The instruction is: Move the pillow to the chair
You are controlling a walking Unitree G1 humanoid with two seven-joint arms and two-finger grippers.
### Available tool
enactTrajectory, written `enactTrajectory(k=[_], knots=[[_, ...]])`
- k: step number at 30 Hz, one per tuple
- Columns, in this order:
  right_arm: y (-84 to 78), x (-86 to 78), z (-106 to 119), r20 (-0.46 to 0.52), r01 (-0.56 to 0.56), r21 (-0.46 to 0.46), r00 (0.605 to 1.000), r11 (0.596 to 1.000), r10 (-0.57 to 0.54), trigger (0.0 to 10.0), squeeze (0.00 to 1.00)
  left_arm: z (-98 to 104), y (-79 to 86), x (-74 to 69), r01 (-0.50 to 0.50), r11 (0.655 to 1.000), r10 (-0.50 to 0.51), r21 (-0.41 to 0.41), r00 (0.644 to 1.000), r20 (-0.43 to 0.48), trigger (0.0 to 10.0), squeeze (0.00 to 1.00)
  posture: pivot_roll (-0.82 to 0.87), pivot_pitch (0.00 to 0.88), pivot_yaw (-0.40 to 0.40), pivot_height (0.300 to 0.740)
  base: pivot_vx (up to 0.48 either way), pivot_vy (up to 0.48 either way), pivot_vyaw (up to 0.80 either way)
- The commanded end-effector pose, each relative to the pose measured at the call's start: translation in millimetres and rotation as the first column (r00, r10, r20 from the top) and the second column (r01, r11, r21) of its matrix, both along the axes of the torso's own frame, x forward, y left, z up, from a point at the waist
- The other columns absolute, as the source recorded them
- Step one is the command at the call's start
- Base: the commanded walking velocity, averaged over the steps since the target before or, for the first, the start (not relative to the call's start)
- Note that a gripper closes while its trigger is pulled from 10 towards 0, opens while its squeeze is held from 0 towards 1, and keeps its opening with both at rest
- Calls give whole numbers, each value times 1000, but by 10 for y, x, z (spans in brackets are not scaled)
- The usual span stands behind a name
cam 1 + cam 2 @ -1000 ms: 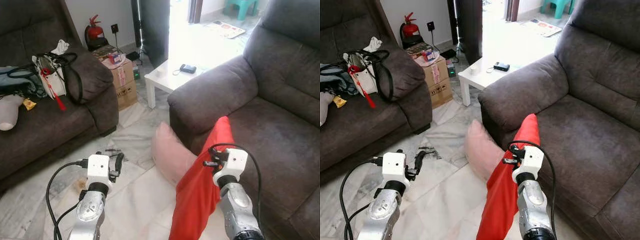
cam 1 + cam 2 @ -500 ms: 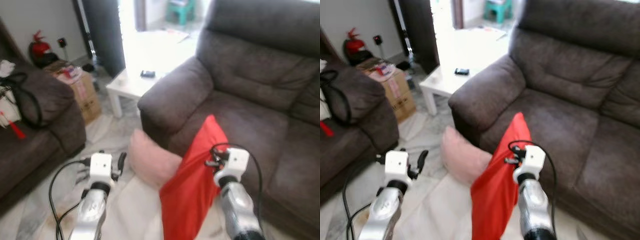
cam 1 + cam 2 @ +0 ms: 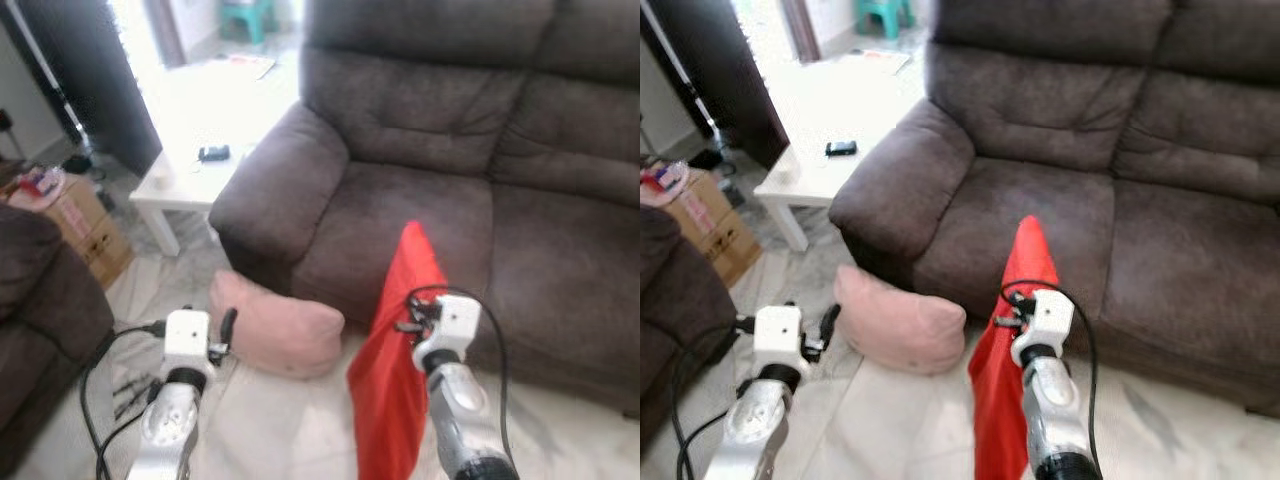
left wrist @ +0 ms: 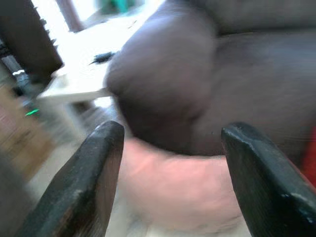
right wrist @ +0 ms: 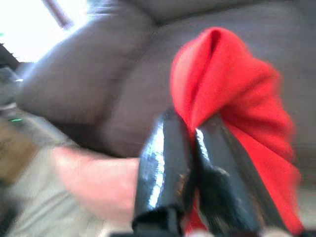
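A limp red pillow (image 3: 398,345) hangs from my right gripper (image 5: 192,127), whose fingers are shut on its top fold. It dangles just in front of the brown sofa's seat (image 3: 400,215), which serves as the chair here. A pink pillow (image 3: 275,335) lies on the floor against the sofa's base, below the armrest (image 3: 270,185). My left gripper (image 4: 173,136) stands open and holds nothing, pointed at the pink pillow from a short way off. Its wrist (image 3: 187,335) is low on the left over the floor.
A white low table (image 3: 185,175) with a dark phone (image 3: 213,153) stands left of the sofa's armrest. A cardboard box (image 3: 75,215) and another dark sofa (image 3: 30,300) are at the far left. Pale marble floor (image 3: 290,420) lies in front of me.
The camera has swung to the right, so the sofa now fills the front and the left couch has slid mostly out. The red pillow stays in my right gripper.
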State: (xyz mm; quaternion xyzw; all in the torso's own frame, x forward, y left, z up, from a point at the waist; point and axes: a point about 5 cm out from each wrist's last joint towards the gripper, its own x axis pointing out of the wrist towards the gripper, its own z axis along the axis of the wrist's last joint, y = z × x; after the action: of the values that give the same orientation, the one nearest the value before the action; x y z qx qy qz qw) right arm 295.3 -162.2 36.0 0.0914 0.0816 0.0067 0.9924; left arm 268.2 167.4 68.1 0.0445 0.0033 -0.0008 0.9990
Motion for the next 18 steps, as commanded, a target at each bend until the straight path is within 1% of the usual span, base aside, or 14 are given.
enactTrajectory(k=[1, 18], knots=[[17, 142, 276, 135, 1, 1, 991, 1000, -1, 10000, 0, -35, 31, -22, -5, 1000, 6, 3, 1000, -21, 10000, 0, 22, 55, 39, 740, 0, 0, -800], [12, 141, 265, 129, 7, -8, 992, 1000, -6, 10000, 0, -34, 32, -20, -7, 1000, 7, 3, 1000, -20, 10000, 0, 20, 59, 40, 740, 0, 0, -800]])
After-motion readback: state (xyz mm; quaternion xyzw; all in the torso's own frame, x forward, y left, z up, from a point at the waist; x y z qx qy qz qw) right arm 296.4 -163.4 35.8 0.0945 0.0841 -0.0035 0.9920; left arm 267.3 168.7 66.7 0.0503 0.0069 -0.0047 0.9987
